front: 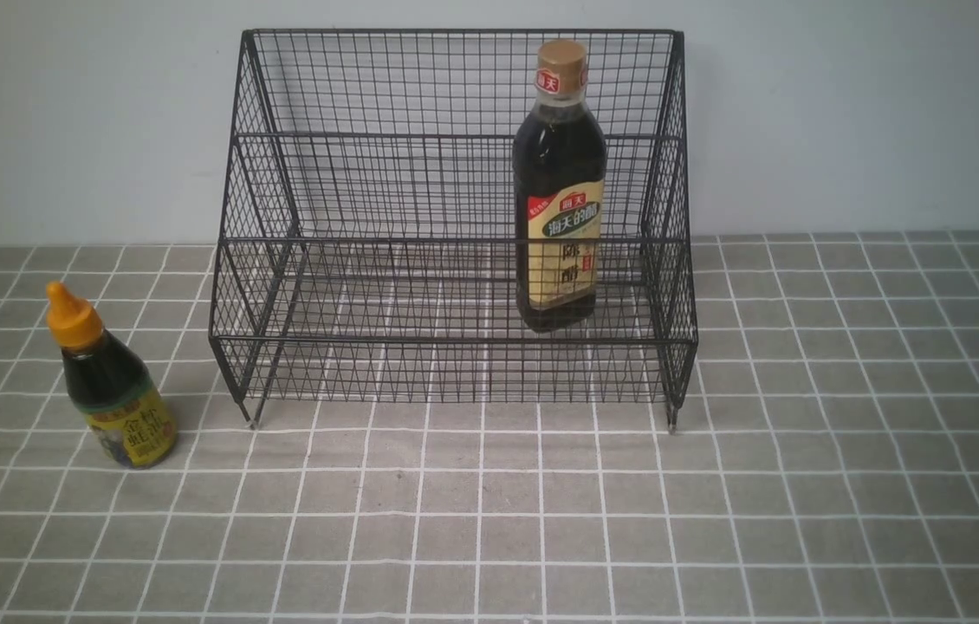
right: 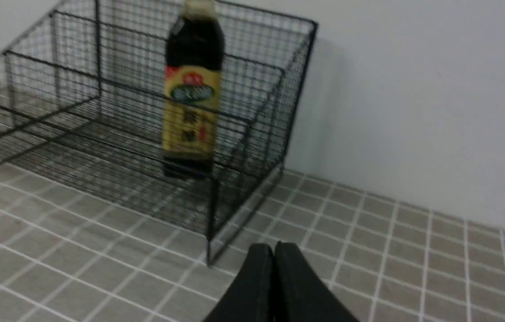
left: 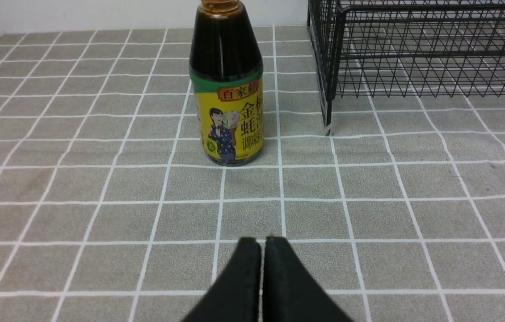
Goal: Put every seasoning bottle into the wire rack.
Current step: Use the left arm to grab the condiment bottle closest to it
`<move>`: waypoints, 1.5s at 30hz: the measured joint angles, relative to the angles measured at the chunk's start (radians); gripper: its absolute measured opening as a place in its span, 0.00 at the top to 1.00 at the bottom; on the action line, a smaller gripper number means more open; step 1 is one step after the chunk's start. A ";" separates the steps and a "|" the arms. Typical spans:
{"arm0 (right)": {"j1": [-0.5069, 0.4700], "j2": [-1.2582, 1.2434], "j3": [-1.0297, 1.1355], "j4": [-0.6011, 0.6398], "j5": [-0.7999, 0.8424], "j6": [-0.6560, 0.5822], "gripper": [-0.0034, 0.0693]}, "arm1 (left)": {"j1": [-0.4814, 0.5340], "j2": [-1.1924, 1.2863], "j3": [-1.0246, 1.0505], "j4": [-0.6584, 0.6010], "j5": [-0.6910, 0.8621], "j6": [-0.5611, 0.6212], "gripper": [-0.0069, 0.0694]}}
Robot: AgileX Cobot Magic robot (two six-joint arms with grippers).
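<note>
Wire rack: I see the black wire rack (front: pixel 455 343) standing on its feet at the far edge of the worktop (front: pixel 541 520), its tall back against the wall (front: pixel 845 113), roughly midway along that edge.
Tall bottle: the tall bottle (front: pixel 559 217), with tan cap and cream label, stands upright on the rack's lower tier, toward the rack's right side wall.
Short bottle: the short bottle (front: pixel 113 390), with orange nozzle and yellow label, stands upright on the grey gridded cloth of the worktop. It is outside the rack, near its front left foot but not touching it, on the side toward the worktop's left edge.
Left gripper: from my left wrist view the left gripper (left: pixel 262 250) has its two black fingers pressed together with nothing between them. It points at the short bottle, with clear cloth between the two.
Right gripper: the right gripper (right: pixel 274 252) is likewise closed and empty, facing the rack's front right foot and the tall bottle behind the mesh. This view is slightly blurred.
Task so far: one bottle in the rack, one on the worktop.
</note>
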 joint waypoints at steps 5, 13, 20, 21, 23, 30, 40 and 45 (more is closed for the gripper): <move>-0.168 -0.066 0.163 -0.041 -0.013 0.135 0.97 | 0.000 0.000 0.000 0.000 0.000 0.000 0.92; -0.294 -0.128 0.212 -0.046 -0.021 0.206 0.97 | 0.000 0.000 0.000 0.000 0.000 0.000 0.92; -0.294 -0.128 0.212 -0.048 -0.021 0.192 0.97 | 0.000 0.000 0.000 0.000 0.000 0.000 0.92; -0.294 -0.128 0.212 -0.048 -0.021 0.192 0.97 | 0.000 0.000 0.000 0.000 0.000 0.000 0.92; -0.294 -0.128 0.212 -0.048 -0.021 0.190 0.97 | 0.000 0.000 0.000 0.000 0.000 0.000 0.92; -0.295 -0.128 0.212 0.003 -0.022 0.146 0.97 | 0.000 0.000 0.000 0.000 0.000 0.000 0.92; -0.295 -0.128 0.213 0.096 -0.025 0.054 0.97 | 0.000 0.000 0.000 0.000 0.000 0.000 0.92; -0.295 -0.128 0.213 0.097 -0.025 0.054 0.97 | 0.000 0.000 0.000 0.000 0.000 0.000 0.92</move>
